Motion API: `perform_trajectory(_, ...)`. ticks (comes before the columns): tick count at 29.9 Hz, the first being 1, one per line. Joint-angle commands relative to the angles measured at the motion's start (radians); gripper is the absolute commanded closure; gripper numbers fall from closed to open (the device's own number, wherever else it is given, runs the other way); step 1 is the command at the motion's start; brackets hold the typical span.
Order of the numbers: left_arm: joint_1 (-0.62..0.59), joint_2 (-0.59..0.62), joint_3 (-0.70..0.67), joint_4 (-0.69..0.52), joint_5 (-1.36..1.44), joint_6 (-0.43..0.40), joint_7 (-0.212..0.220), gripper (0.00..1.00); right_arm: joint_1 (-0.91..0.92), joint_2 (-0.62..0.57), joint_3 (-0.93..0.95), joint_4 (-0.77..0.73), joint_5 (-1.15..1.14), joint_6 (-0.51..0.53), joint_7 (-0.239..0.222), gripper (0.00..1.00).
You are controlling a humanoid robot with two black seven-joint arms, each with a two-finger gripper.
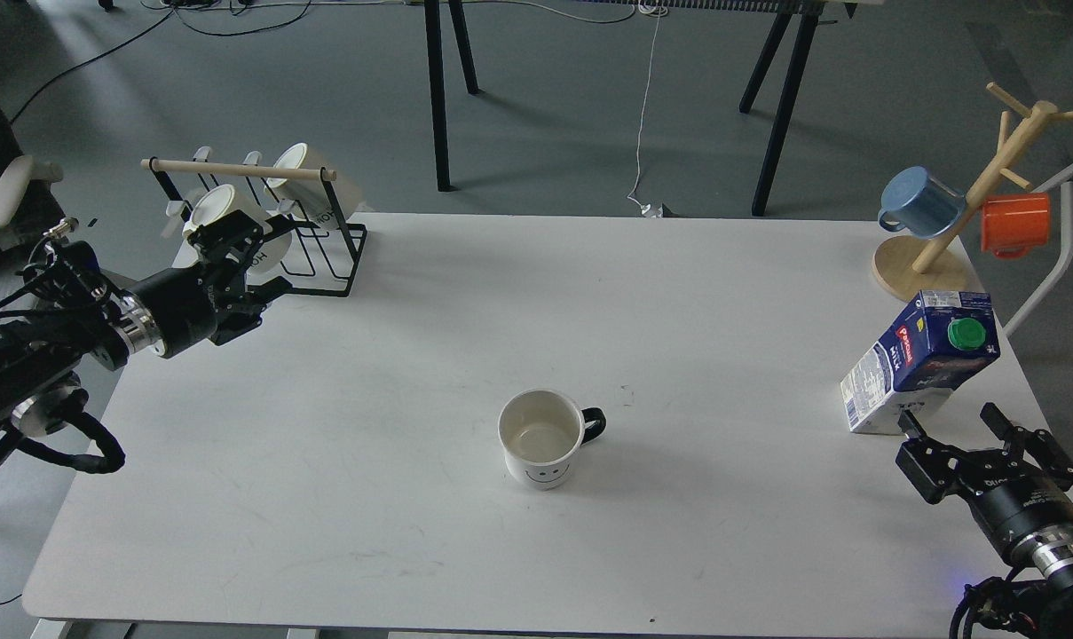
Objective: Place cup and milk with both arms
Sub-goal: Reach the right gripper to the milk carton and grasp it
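A white cup (542,439) with a smiley face and a black handle stands upright near the middle of the white table (412,355). A blue and white milk carton (922,359) with a green cap stands at the right edge. My right gripper (953,424) is open and empty, just in front of the carton's base and not touching it. My left gripper (250,262) is open and empty at the far left, just in front of the mug rack and well away from the cup.
A black wire rack (327,257) with a wooden bar holds white mugs (225,213) at the back left. A wooden mug tree (935,240) with a blue mug (919,200) and an orange mug (1015,222) stands at the back right.
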Motion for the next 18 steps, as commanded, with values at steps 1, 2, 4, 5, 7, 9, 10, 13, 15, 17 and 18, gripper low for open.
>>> perform_trajectory(1, 0.005, -0.002, 0.0, 0.001, 0.001, 0.0, 0.0, 0.01, 0.015, 0.004, -0.002, -0.01, -0.027, 0.0, 0.001, 0.02)
perform_trajectory(2, 0.01, -0.002, 0.0, 0.001, 0.0, 0.0, 0.0, 0.01, 0.015, 0.009, 0.0, -0.01, -0.041, 0.0, 0.001, 0.02)
perform_trajectory(4, 0.013, -0.002, 0.0, 0.002, 0.002, 0.0, 0.0, 0.01, 0.017, 0.02, 0.005, -0.012, -0.057, 0.0, 0.001, 0.02)
perform_trajectory(5, 0.013, -0.002, 0.0, 0.007, 0.002, 0.0, 0.0, 0.01, 0.017, 0.023, 0.006, -0.012, -0.06, 0.0, 0.001, 0.02)
perform_trajectory(7, 0.014, -0.003, 0.0, 0.016, 0.0, 0.0, 0.0, 0.01, 0.017, 0.023, 0.009, -0.013, -0.06, 0.0, 0.002, 0.02)
perform_trajectory(9, 0.014, -0.005, 0.0, 0.022, 0.001, 0.0, 0.0, 0.01, 0.018, 0.026, 0.009, -0.018, -0.061, 0.0, 0.002, 0.02)
perform_trajectory(10, 0.014, -0.005, 0.0, 0.022, 0.0, 0.0, 0.0, 0.01, 0.018, 0.029, 0.009, -0.019, -0.061, 0.0, 0.002, 0.02)
perform_trajectory(13, 0.016, -0.009, 0.001, 0.022, 0.002, 0.0, 0.0, 0.01, 0.032, 0.03, 0.009, -0.022, -0.061, 0.0, 0.001, 0.02)
perform_trajectory(15, 0.02, -0.011, 0.002, 0.022, 0.002, 0.0, 0.0, 0.01, 0.035, 0.03, 0.009, -0.031, -0.061, 0.0, 0.001, 0.02)
perform_trajectory(17, 0.02, -0.012, 0.002, 0.024, 0.002, 0.0, 0.0, 0.01, 0.044, 0.03, 0.009, -0.036, -0.061, 0.0, 0.002, 0.02)
perform_trajectory(18, 0.02, -0.012, 0.002, 0.028, 0.002, 0.0, 0.0, 0.01, 0.046, 0.03, 0.009, -0.038, -0.061, 0.0, 0.002, 0.02)
